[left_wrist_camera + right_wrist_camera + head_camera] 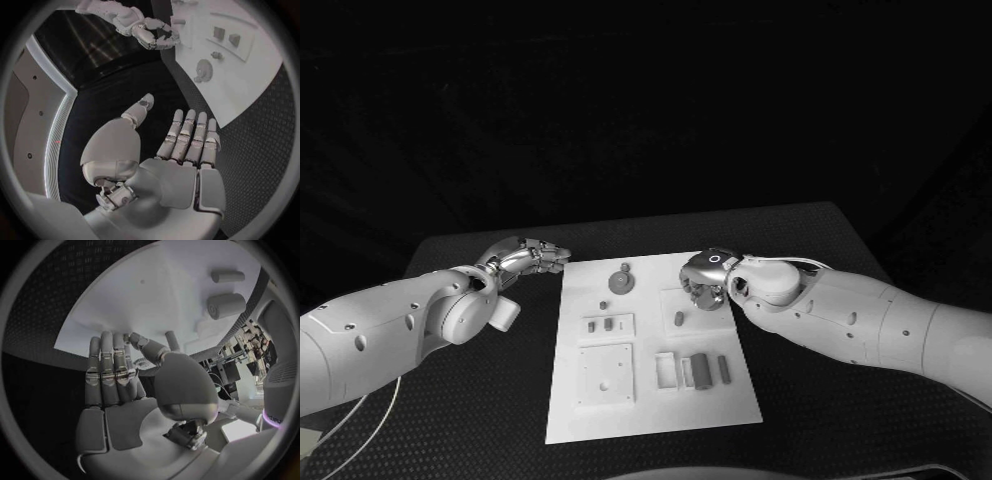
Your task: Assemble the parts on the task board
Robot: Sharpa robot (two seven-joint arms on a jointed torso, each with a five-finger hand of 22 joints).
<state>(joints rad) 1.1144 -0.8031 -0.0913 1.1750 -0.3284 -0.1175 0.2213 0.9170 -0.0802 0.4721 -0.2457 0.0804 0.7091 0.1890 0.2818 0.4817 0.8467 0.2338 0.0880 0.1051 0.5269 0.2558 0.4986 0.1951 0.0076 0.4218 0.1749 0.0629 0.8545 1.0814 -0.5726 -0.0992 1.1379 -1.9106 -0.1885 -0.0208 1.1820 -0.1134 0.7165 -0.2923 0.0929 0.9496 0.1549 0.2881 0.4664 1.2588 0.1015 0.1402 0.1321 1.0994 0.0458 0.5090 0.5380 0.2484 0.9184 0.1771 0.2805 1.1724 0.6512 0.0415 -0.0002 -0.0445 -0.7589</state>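
Note:
The white task board [651, 405] lies in the middle of the black table. On it are a round toothed part [623, 282], a small peg [679, 319], a block with two slots [607, 325], a square plate [606, 375] and several upright rectangular pieces [692, 368]. My right hand [707, 280] hovers over the board's far right area, fingers pointing down at it; its fingers [109, 365] are stretched, the thumb near their tips, nothing seen between them. A short peg [172, 340] stands beside the thumb. My left hand [528, 257] is off the board's far left corner, palm [169, 185] bare, fingers straight.
Two stubby cylinders [226, 305] lie on the board nearer than my right hand. Black table [473, 420] surrounds the board on all sides. My right hand [150, 32] and the toothed part [203, 70] also appear in the left wrist view.

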